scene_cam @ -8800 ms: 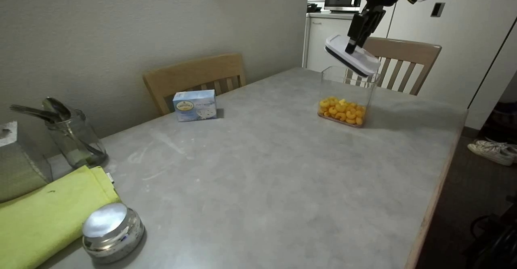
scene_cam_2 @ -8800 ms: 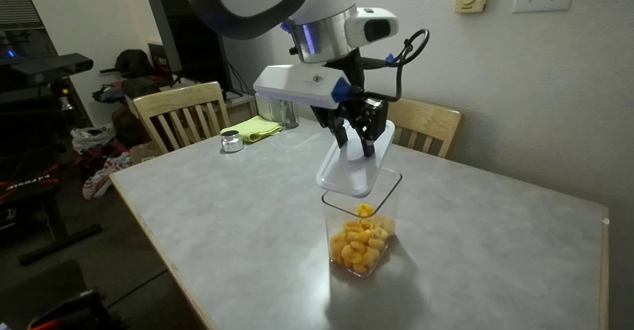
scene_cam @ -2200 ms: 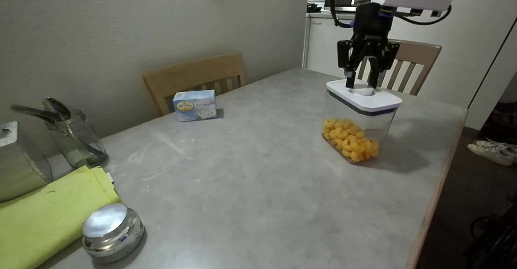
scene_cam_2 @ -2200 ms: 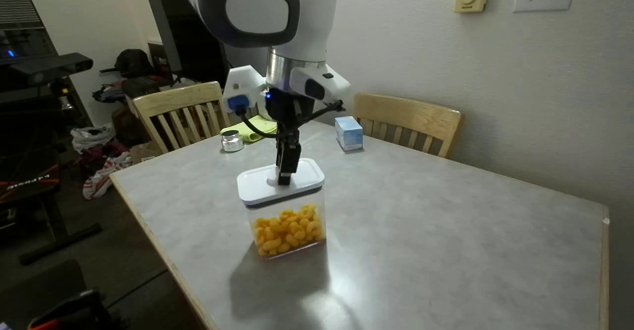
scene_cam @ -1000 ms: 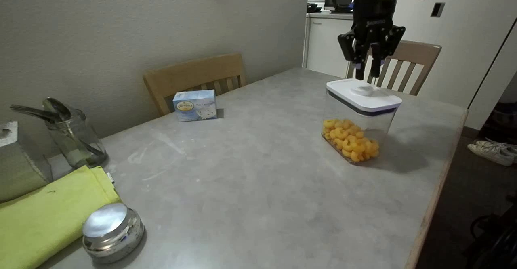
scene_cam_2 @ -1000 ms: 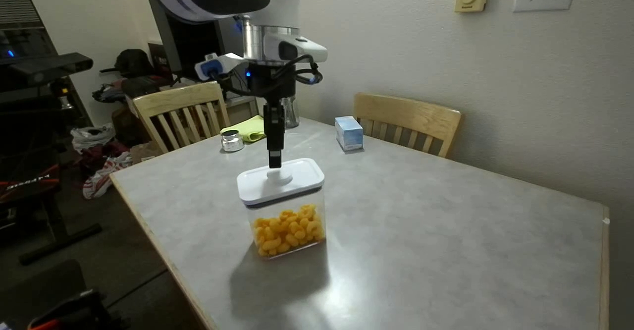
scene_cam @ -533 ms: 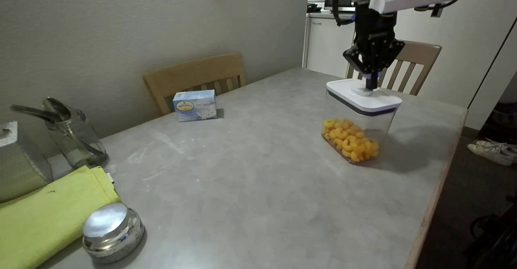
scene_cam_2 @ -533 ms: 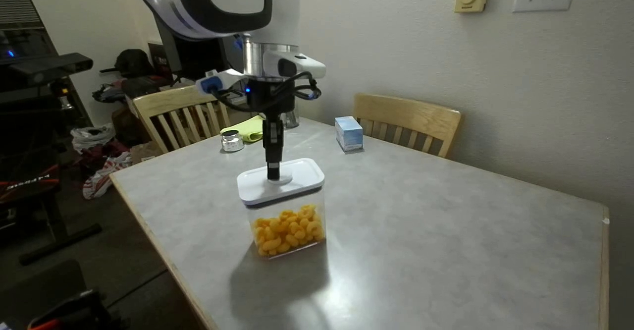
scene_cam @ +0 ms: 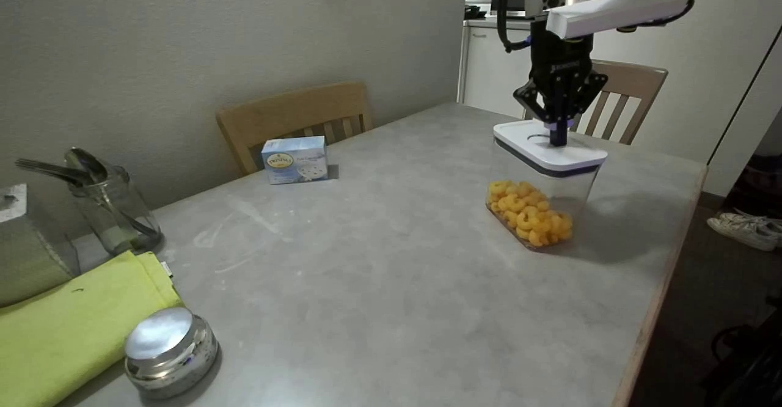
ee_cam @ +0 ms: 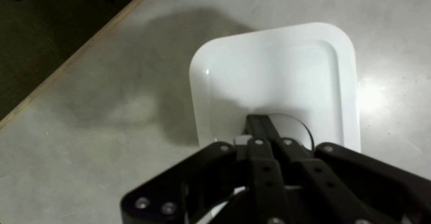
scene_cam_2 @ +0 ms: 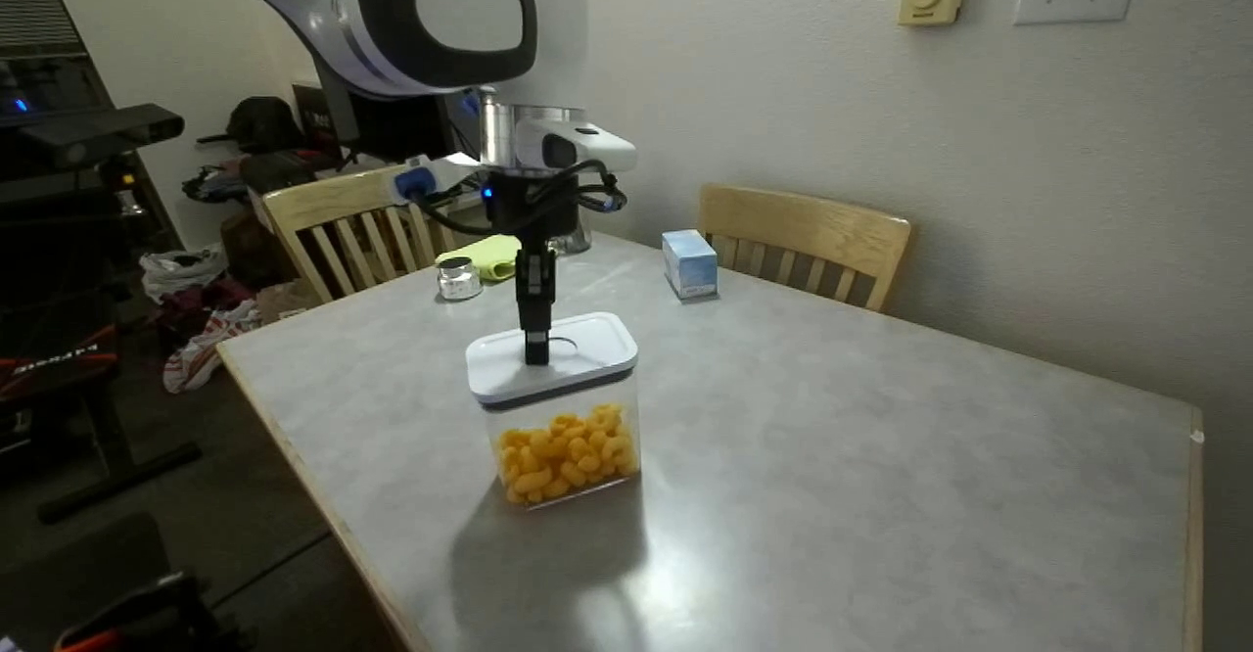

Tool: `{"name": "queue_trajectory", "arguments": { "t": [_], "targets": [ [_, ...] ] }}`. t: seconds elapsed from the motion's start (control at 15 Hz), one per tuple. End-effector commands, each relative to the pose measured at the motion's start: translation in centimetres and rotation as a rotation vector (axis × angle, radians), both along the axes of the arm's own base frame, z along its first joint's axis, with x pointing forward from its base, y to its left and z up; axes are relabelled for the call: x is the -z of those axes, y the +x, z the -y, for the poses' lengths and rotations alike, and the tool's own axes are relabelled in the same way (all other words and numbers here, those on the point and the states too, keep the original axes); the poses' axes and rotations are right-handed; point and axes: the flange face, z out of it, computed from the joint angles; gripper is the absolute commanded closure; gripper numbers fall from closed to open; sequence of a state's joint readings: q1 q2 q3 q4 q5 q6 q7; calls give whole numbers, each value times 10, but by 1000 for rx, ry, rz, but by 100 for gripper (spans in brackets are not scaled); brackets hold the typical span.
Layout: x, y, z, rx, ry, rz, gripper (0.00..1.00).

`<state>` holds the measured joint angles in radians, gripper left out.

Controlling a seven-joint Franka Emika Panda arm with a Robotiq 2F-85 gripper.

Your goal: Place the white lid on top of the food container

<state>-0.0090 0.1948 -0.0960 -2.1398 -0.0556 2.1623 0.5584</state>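
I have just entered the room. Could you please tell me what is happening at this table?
A robot arm is at work on a clear food container with curved yellow-orange food pieces inside. The white lid already sits on top of it. The gripper is shut, with nothing held, and appears to touch the lid at its round centre button, which looks about flush. So the lid is in place; whether it is fully sealed, I cannot tell.
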Motion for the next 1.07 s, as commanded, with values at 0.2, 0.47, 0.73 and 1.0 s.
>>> {"name": "queue_trajectory", "arguments": {
  "t": [0.2, 0.47, 0.73, 1.0],
  "targets": [
    [-12, -1, -19, -7, -199, -49, 100],
    [-66, 0, -27, -51, -405, -101, 100],
    [-102, 14, -45, -191, -326, 38, 73],
    [-114, 25, -65, -226, -207, 192, 47]
  ]
}}
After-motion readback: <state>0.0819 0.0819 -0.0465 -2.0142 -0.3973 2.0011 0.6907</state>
